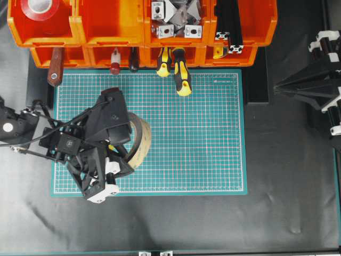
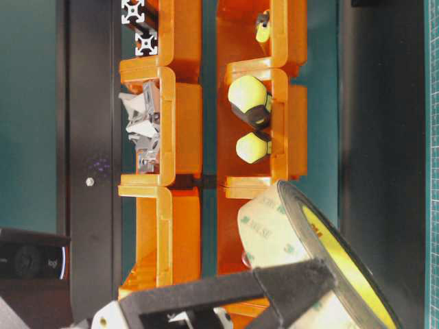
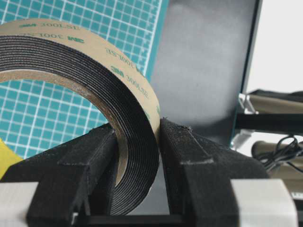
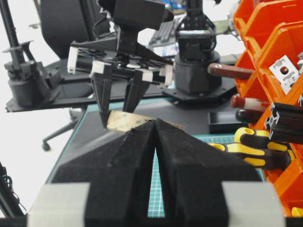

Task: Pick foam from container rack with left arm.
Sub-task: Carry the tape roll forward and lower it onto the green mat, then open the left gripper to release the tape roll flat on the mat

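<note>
Overhead: left gripper point(image 1: 114, 160) clamps foam point(image 1: 139, 140) over green mat point(image 1: 202, 133), well clear of container rack point(image 1: 96, 32); roll on edge.
Table-level: foam point(image 2: 288, 233) tilted, yellow inner band.
Left wrist: fingers point(image 3: 189, 156) pinch roll wall; black layers, beige liner.
Right wrist: right gripper point(image 4: 155, 142) clenched, empty, far from the roll.

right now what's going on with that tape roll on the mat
The left arm's gripper has its jaws clamped on the wall of the foam roll, one inside the ring and one outside. The roll is over the green mat, out of the orange container rack. The right gripper sits off to the side with its jaws shut, holding nothing. A red tape roll is in a top bin.
</note>
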You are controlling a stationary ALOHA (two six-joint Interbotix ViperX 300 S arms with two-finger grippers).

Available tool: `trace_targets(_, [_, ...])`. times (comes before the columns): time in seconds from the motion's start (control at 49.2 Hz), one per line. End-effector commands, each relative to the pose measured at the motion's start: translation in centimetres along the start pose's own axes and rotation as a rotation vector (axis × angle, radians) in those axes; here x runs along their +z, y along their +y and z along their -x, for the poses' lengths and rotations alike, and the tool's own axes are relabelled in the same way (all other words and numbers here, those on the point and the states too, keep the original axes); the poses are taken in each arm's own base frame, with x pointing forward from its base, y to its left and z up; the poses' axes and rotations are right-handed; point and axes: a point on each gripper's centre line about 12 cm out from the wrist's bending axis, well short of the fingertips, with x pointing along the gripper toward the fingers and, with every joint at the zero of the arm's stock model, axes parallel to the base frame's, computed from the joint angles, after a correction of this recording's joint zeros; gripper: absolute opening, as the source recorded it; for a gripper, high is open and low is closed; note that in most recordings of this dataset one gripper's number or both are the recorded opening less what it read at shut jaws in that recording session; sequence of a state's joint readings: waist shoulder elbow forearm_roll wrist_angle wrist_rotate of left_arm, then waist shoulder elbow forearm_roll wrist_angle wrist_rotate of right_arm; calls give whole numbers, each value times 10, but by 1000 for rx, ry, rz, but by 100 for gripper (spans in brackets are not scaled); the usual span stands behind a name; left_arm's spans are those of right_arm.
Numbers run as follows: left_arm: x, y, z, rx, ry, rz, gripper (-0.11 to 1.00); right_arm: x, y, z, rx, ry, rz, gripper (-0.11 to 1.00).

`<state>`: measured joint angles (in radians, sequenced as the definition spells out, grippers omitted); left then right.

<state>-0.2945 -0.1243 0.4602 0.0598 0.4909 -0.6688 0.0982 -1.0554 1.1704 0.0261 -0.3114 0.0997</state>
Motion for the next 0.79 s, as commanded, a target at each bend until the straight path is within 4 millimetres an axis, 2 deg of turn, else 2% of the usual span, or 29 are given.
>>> trace_targets(0.0, [14, -8, 8, -25, -43, -4, 26, 13, 2, -2, 5, -30, -5, -1])
trace_targets(0.325, [28, -17, 1, -28, -57, -135, 27, 13, 2, -2, 5, -32, -5, -1])
trace_targets(0.366, [29, -17, -1, -28, -57, -134, 34, 13, 2, -2, 7, -32, -5, -1])
trace_targets(0.508, [28, -17, -4, -19, -44, -141, 75, 13, 2, -2, 5, -32, -5, -1])
trace_targets(0.569, [28, -15, -5, -12, -39, -138, 86, 13, 2, -2, 5, -32, -5, -1])
trace_targets(0.63, [28, -13, -4, -10, -37, -129, 91, 13, 2, -2, 7, -32, -5, -1])
trace_targets(0.772, [27, -11, -5, -4, -35, -125, 91, 14, 2, -2, 6, -36, -5, -1])
